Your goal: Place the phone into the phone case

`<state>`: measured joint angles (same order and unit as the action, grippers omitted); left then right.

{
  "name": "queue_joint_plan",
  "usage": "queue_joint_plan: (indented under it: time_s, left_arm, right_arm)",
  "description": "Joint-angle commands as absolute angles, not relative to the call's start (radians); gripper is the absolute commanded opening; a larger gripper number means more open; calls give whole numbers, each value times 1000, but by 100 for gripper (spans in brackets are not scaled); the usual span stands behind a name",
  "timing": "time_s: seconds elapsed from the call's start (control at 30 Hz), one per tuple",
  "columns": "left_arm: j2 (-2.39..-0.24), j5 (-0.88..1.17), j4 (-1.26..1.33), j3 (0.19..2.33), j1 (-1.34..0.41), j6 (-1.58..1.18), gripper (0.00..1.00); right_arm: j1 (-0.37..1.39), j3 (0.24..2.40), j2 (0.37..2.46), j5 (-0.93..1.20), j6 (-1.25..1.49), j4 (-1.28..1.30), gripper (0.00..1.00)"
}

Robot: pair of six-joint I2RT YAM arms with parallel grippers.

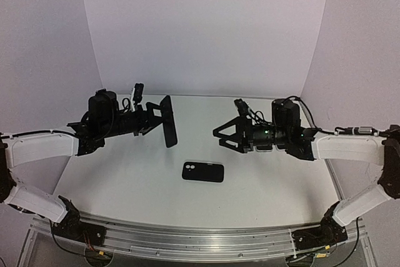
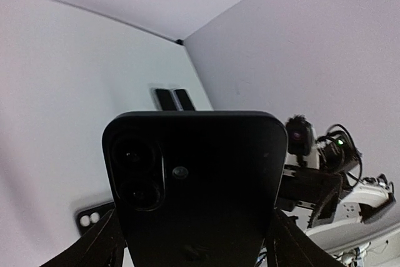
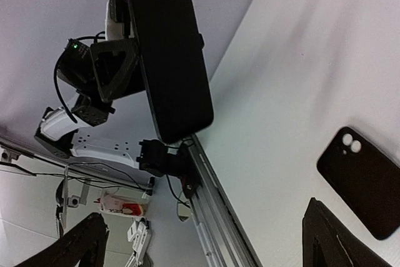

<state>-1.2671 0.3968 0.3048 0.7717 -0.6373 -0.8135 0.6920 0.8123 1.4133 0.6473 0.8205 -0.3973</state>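
In the middle left of the top view, the left gripper (image 1: 154, 120) hangs above the white table (image 1: 119, 173) with its jaws clamped on the phone (image 1: 167, 121). The phone stands on edge in the air and tilts slightly. Across a gap, at centre right, the right gripper (image 1: 219, 137) points toward the phone with its jaws spread wide and nothing between them. The phone case (image 1: 203, 172) lies flat on the table in the lower centre of the frame, below the space between the two grippers and apart from both.

In the left wrist view, the phone (image 2: 200, 186) fills the lower centre, back side to the camera, with its two lenses stacked at the left. A dark finger (image 2: 94, 248) shows at each lower corner, pressed to the phone's sides. The phone case (image 2: 92, 217) peeks out at lower left, and the right arm (image 2: 325, 179) sits at the right edge.

In the right wrist view, the phone (image 3: 172, 60) is in the upper left, its dark screen facing the camera. The phone case (image 3: 359, 182) lies on the table at lower right, camera cutout at its upper end. The right gripper's own fingers (image 3: 78, 245) sit far apart at the bottom corners.
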Motion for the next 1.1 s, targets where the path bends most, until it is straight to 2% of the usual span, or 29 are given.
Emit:
queue_joint_plan:
  time_s: [0.0, 0.2, 0.3, 0.43, 0.53, 0.7, 0.87, 1.07]
  left_arm:
    - [-1238, 470, 616, 841, -694, -812, 0]
    - [-1255, 488, 837, 822, -707, -825, 0]
    - [-1257, 472, 965, 798, -709, -812, 0]
    - [-1271, 435, 1078, 796, -709, -724, 0]
    - [-1298, 439, 1163, 801, -709, -675, 0]
    - [-1334, 422, 1298, 787, -709, -658, 0]
    - [-1341, 417, 1327, 784, -709, -639, 0]
    - [-1346, 402, 1393, 749, -709, -644, 0]
  right_arm:
    - [726, 939, 1513, 711, 929, -624, 94]
    - [758, 948, 1584, 639, 1162, -820, 95]
    - [760, 897, 1609, 558, 1360, -890, 95]
    - [768, 856, 1687, 454, 1656, -1127, 95]
    - [816, 891, 1752, 387, 1768, -1195, 95]
    - [909, 971, 1771, 282, 1773, -1197, 92]
    - [933, 907, 1698, 136, 1735, -1197, 91]
    - [940, 910, 1666, 83, 1731, -1196, 89]
